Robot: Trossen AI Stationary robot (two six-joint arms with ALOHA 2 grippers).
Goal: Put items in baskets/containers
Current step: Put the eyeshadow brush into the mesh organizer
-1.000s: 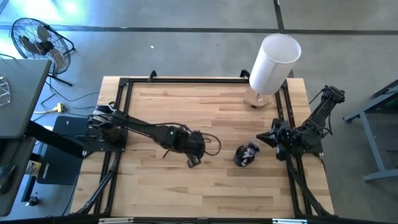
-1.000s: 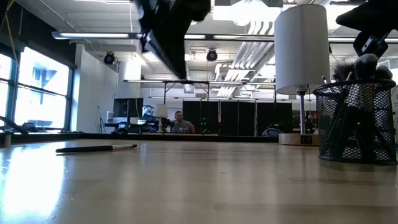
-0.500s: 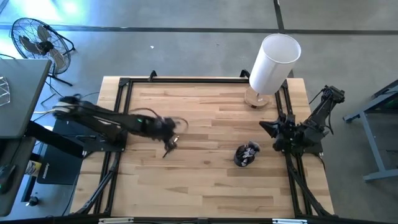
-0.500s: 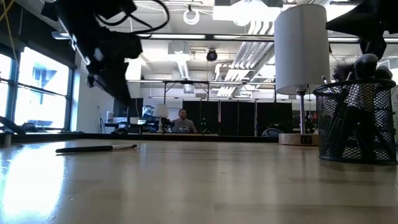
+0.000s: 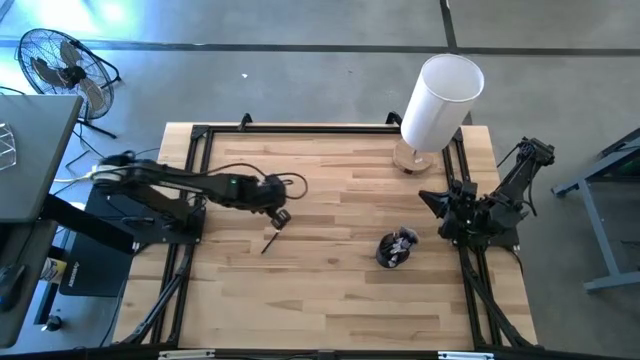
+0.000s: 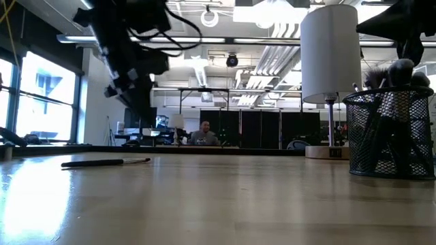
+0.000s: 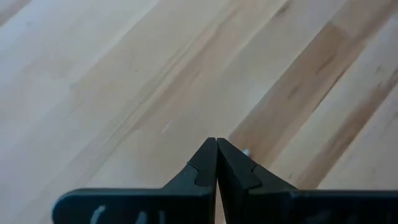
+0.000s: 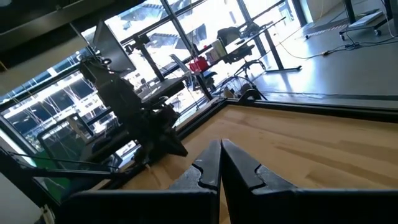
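Nearly done: brushes fill the black cup (image 5: 397,248) at frame right, one brush (image 5: 270,242) left on the table (image 5: 330,290); left tool (image 5: 279,217) above it, pressed together, empty.

Brushes (image 6: 392,82) in cup (image 6: 388,136) indistinct

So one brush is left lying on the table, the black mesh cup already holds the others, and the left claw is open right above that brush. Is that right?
Not quite: the left gripper is shut, its fingers pressed together and empty, as the left wrist view shows. The rest holds: one brush lies on the table, the gripper is above it, and the black mesh cup holds the others.
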